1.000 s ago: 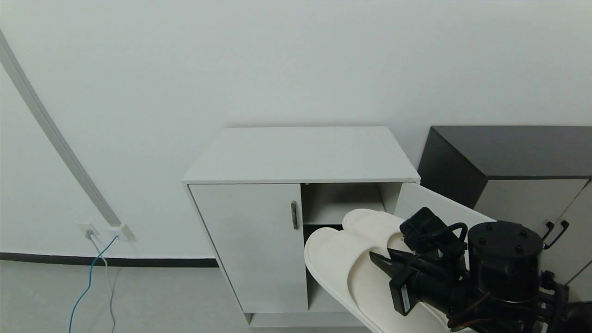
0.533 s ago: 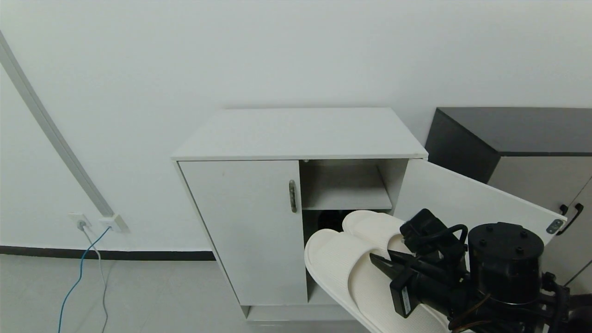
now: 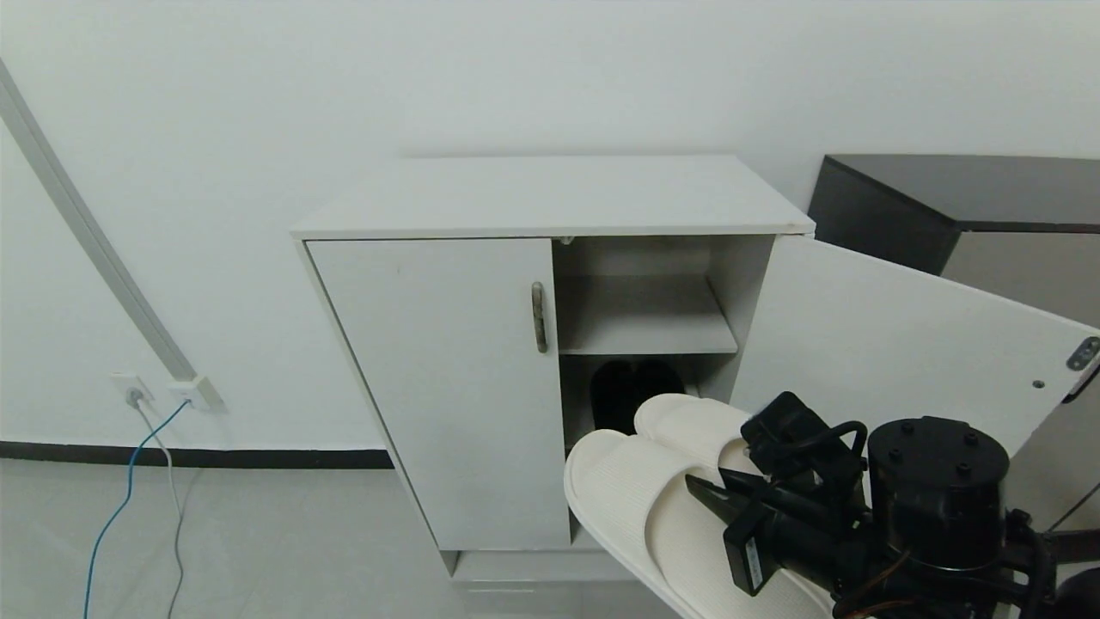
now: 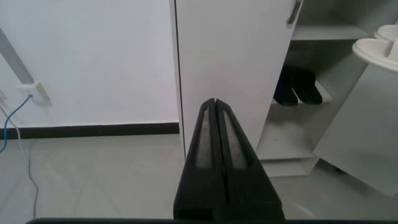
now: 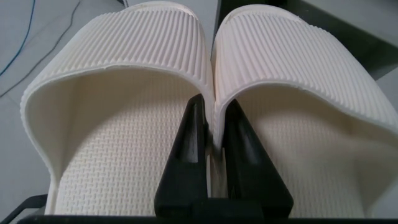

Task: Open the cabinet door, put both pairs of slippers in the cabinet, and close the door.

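Right hand (image 5: 212, 124) clamps white slippers (image 3: 627, 490) by inner edges before open cabinet (image 3: 550, 198); left hand (image 4: 214, 118) closed, empty

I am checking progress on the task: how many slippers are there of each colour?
White slippers: 2, held in the right gripper
Black slippers: 2, inside the cabinet
Total: 4

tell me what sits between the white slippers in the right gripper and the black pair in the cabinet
Nothing: in the left wrist view, only open space and a bare strip of shelf separate the white slippers from the black pair.
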{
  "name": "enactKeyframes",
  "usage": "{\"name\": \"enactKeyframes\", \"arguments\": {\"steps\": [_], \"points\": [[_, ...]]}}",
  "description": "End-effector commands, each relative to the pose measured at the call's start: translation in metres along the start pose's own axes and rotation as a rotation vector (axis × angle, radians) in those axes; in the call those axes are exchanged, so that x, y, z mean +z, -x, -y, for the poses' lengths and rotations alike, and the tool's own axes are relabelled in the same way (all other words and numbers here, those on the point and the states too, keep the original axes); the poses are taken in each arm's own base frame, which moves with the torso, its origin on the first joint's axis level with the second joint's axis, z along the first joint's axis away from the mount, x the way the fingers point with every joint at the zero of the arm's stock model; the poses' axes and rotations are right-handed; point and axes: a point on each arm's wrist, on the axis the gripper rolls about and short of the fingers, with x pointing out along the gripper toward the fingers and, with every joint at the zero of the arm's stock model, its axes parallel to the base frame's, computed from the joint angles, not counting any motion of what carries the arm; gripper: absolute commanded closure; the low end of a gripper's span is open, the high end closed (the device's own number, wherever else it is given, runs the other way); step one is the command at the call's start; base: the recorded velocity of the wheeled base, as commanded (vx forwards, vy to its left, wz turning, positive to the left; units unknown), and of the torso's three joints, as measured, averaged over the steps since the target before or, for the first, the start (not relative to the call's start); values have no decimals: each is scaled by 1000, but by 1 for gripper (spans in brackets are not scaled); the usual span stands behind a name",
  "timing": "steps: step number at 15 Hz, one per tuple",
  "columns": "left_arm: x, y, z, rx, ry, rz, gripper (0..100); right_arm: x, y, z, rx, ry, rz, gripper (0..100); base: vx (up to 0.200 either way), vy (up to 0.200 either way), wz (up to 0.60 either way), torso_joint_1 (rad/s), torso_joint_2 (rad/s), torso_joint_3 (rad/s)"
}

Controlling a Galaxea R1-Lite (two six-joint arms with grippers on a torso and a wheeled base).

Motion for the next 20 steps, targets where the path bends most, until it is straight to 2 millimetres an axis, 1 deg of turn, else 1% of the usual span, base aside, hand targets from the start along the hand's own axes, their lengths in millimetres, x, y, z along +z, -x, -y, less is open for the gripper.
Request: {"name": "enactKeyframes", "arguments": {"steps": [1, 8, 13, 15, 20], "points": [[0, 0, 0, 0, 0, -1, 100, -1, -1, -1, 5, 3, -5, 100, 0, 0, 0, -134, 471, 310], [0, 0, 0, 0, -1, -1, 100, -3, 1, -4, 14, 10, -12, 100, 0, 0, 0, -101, 464, 359], [0, 0, 0, 0, -1, -1, 100, -3, 1, -4, 18, 11, -12, 100, 0, 0, 0, -22, 409, 381], [0, 0, 0, 0, -1, -1, 100, -3, 1, -4, 18, 11, -10, 100, 0, 0, 0, 5, 127, 134], [0, 0, 0, 0, -1, -1, 100, -4, 3, -5, 21, 11, -12, 100, 0, 0, 0, 0, 12, 8]]}}
